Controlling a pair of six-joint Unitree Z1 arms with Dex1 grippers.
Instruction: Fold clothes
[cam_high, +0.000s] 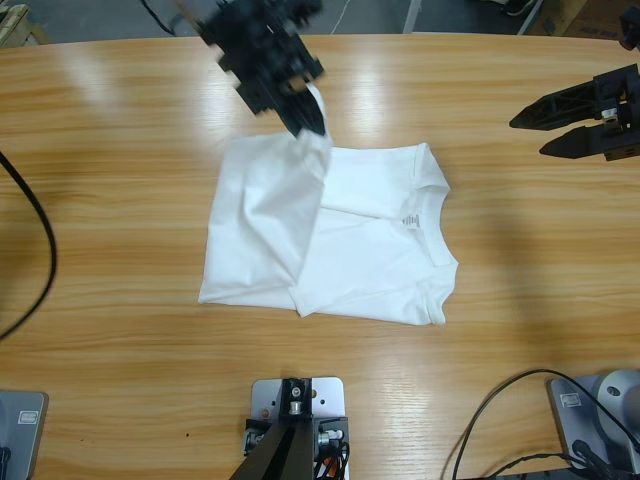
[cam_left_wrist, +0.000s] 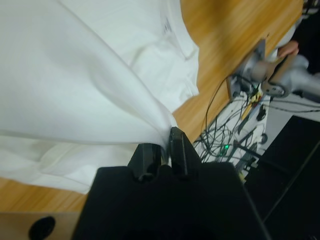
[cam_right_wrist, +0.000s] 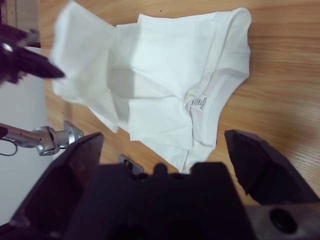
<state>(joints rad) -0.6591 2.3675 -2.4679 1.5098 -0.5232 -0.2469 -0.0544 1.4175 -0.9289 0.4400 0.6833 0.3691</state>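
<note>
The clothes are one white T-shirt (cam_high: 370, 240), partly folded, lying mid-table with its neck label (cam_high: 409, 219) facing up on the right side. My left gripper (cam_high: 305, 118) hangs over the shirt's upper left edge, shut on a pinch of white fabric (cam_left_wrist: 150, 127) and holding that part lifted off the table. The lifted flap (cam_high: 285, 190) drapes down over the shirt's left half. My right gripper (cam_high: 560, 125) is open above bare wood at the right edge, well clear of the shirt (cam_right_wrist: 165, 85). The left gripper (cam_right_wrist: 30, 62) shows dark at the left of the right wrist view.
A black cable (cam_high: 40, 240) curves along the table's left edge. More cables (cam_high: 510, 420) lie at the front right. The long wooden table (cam_high: 130, 330) surrounds the shirt. Off the table edge, tangled wires and gear (cam_left_wrist: 235, 145) show in the left wrist view.
</note>
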